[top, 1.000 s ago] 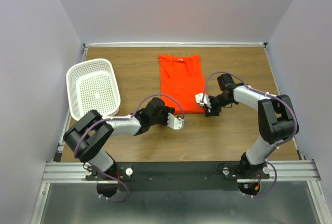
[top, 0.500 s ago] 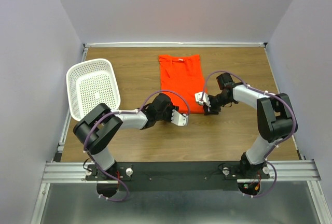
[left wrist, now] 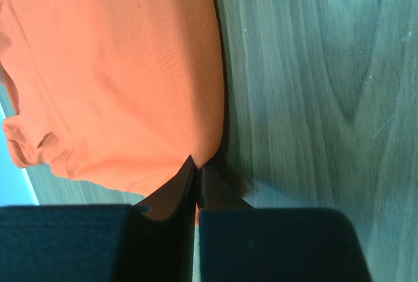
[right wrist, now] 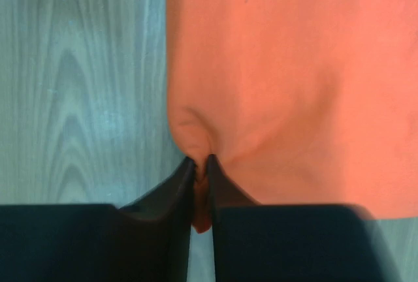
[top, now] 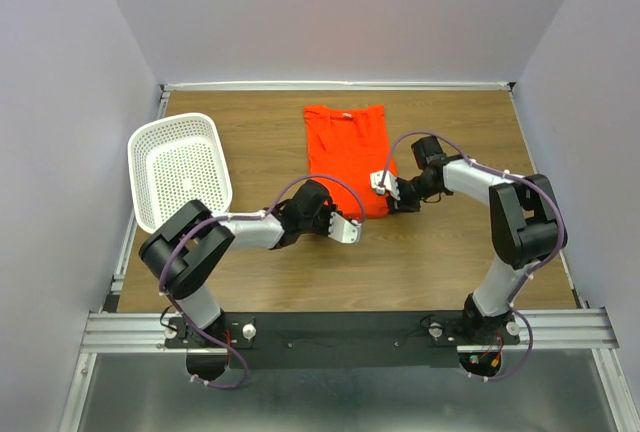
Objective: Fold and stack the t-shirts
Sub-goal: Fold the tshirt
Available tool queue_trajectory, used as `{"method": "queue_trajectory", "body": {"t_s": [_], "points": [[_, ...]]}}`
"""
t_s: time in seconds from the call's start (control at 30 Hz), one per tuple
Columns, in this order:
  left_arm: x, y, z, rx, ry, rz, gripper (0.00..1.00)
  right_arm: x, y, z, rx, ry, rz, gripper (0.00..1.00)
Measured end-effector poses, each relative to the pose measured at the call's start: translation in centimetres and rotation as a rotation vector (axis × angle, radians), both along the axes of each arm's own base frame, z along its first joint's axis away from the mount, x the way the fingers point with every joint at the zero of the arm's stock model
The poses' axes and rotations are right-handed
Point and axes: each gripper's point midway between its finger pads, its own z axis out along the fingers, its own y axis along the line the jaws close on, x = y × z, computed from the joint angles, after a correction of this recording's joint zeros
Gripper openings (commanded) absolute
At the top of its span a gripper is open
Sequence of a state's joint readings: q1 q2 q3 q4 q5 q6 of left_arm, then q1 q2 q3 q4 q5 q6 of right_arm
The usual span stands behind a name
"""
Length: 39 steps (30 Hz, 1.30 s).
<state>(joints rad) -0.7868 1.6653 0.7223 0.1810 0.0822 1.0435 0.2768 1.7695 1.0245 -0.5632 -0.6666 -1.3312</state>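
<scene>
left arm (top: 240, 230) and right arm (top: 478, 180): silver links, bulky black joints, looping purple cables (top: 318, 183).

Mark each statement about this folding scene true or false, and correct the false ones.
1. The t-shirt lies on the table, outside the white basket. True.
2. The basket holds a folded shirt. False: it is empty.
3. The left gripper and the right gripper are each shut on a near corner of the t-shirt's hem. True.
4. The t-shirt is blue. False: it is orange-red.
5. The basket stands on the right arm's side of the table. False: it stands on the left arm's side.
</scene>
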Motion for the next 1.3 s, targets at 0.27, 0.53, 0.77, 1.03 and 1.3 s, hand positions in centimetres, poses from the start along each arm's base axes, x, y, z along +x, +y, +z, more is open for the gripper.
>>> {"method": "queue_trajectory", "body": {"t_s": [0.27, 0.53, 0.77, 1.03, 1.3], "points": [[-0.7, -0.2, 1.9, -0.048, -0.014, -0.023, 0.0, 1.0, 0.3, 0.3, -0.02, 0.035, -0.085, 0.01], [-2.0, -0.1, 4.3, -0.122, 0.047, -0.13, 0.0, 2.0, 0.8, 4.1, 0.026, 0.065, -0.156, 0.01], [-3.8, -1.1, 4.9, -0.166, 0.143, -0.22, 0.0, 1.7, 1.3, 8.2, 0.095, 0.064, -0.199, 0.0], [-1.4, 0.1, 8.0, -0.252, 0.144, -0.2, 0.0, 6.7, 3.0, 13.1, 0.17, 0.045, -0.287, 0.01], [7.5, 2.2, 10.7, -0.299, 0.061, -0.077, 0.0, 16.0, 5.1, 13.3, 0.224, 0.031, -0.44, 0.01]]}}
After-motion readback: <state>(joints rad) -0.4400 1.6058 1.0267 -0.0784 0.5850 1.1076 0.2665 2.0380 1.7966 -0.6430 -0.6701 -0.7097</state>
